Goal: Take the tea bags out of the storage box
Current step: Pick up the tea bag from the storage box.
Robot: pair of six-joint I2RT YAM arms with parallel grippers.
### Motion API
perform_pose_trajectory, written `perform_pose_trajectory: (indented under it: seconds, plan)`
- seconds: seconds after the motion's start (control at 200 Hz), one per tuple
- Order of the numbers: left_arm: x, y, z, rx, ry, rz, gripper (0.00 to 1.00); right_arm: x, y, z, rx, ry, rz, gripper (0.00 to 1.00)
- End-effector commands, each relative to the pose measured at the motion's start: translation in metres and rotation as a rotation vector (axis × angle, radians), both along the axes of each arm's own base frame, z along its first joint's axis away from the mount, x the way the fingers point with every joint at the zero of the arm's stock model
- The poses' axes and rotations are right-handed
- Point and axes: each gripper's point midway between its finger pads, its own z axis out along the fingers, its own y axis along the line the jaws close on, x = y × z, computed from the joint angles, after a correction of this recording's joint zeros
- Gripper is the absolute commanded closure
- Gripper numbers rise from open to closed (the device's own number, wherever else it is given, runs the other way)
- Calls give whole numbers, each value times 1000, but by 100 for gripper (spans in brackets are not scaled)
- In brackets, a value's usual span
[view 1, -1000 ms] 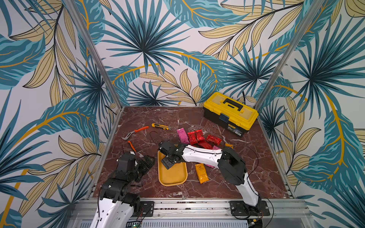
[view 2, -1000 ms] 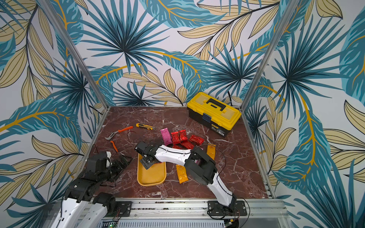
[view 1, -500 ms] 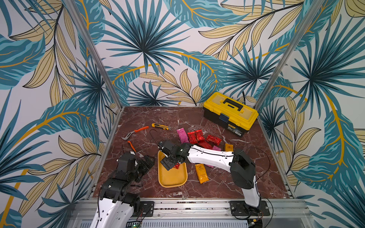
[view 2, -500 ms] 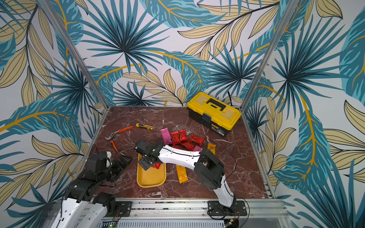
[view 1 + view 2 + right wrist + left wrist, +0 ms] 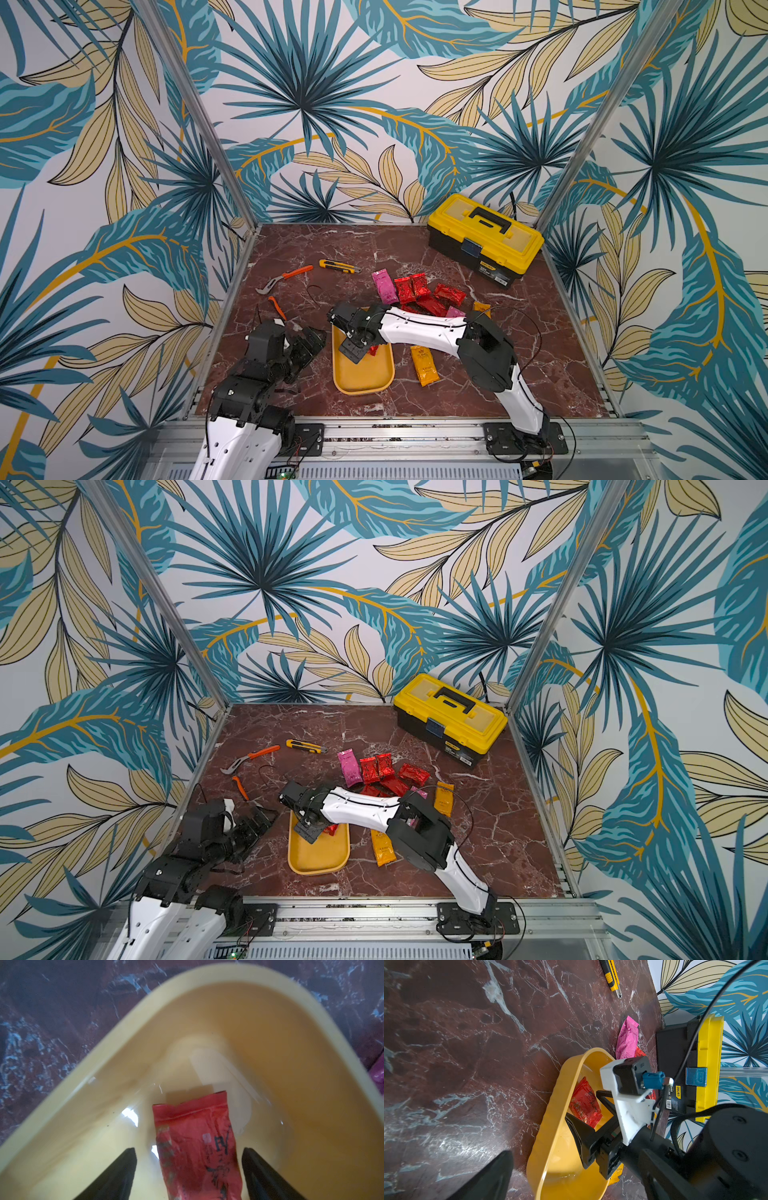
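Observation:
The storage box [image 5: 362, 384] is a shallow mustard-yellow tray at the front middle of the marble floor, seen in both top views [image 5: 318, 860]. One crinkly red tea bag [image 5: 197, 1142] lies inside it. My right gripper [image 5: 189, 1150] is down in the box, open, with a finger on each side of that bag and a gap on both sides. In a top view the right gripper [image 5: 354, 351] covers most of the bag [image 5: 372, 351]. Other tea bags lie outside the box: pink [image 5: 384, 286], red [image 5: 415, 286] and orange [image 5: 424, 365]. My left gripper [image 5: 309, 340] rests open left of the box.
A yellow-lidded black toolbox [image 5: 486, 239] stands at the back right. A yellow utility knife [image 5: 338, 266] and orange-handled pliers [image 5: 284, 279] lie at the back left. Patterned walls close in the floor on three sides, and a metal rail runs along the front.
The right arm's elbow has swung to the right and back, and its jaws have widened a little. A red tea bag now shows beside the gripper in the box. The left arm has not moved.

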Motion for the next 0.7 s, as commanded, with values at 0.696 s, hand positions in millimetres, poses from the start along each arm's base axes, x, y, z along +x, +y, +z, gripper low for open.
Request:
perform_pose_trajectory:
  seconds: [0.696]
  plan:
    - [-5, 2, -13, -1, 23, 13, 0, 4, -9, -28, -52, 79, -35, 22]
